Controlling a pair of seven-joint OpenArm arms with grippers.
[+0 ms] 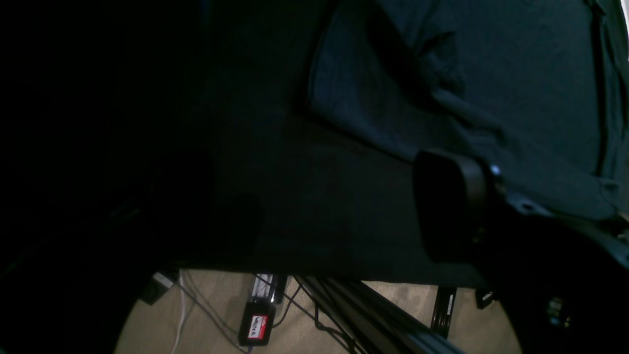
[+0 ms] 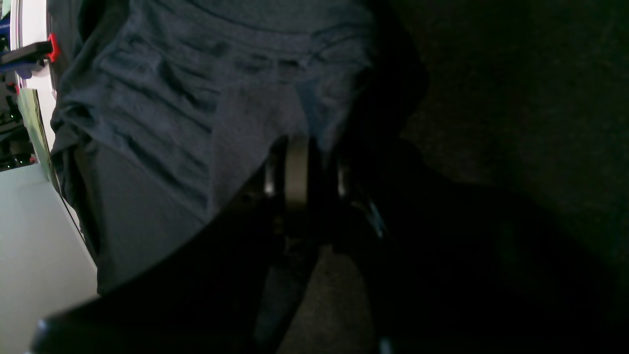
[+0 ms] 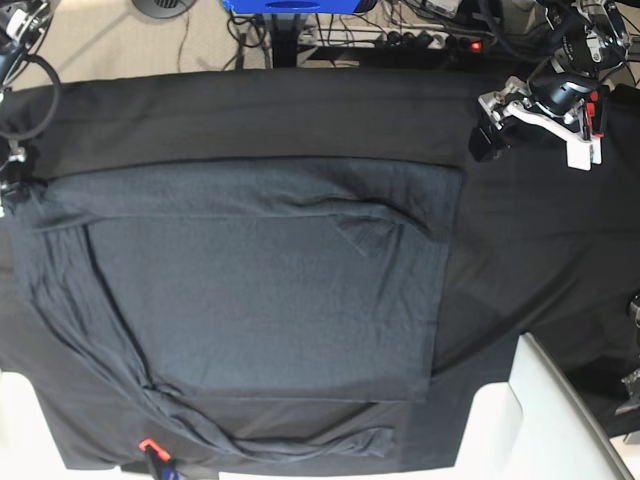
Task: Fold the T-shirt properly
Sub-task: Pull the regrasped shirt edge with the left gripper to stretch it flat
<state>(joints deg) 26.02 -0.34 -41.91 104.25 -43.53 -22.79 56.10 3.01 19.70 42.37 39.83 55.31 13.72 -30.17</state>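
The T-shirt (image 3: 260,290), dark slate-grey, lies spread on the black tablecloth (image 3: 530,250), with its top part folded down and a long sleeve trailing along the near edge. My right gripper (image 3: 12,185) is at the table's far left edge, on the shirt's corner. In the right wrist view its fingers (image 2: 295,167) stand close together, and the T-shirt (image 2: 186,108) bunches in creases that run toward them. My left gripper (image 3: 487,135) hovers open over bare tablecloth, beyond the shirt's upper right corner. The left wrist view shows one finger (image 1: 447,206) near the T-shirt (image 1: 491,73).
White panels (image 3: 525,410) stand at both near corners of the table. A red clamp (image 3: 148,446) sits at the near edge. Cables and a power strip (image 3: 430,40) lie on the floor beyond the far edge. The left wrist view shows the table edge, with frame rails (image 1: 373,314) below it.
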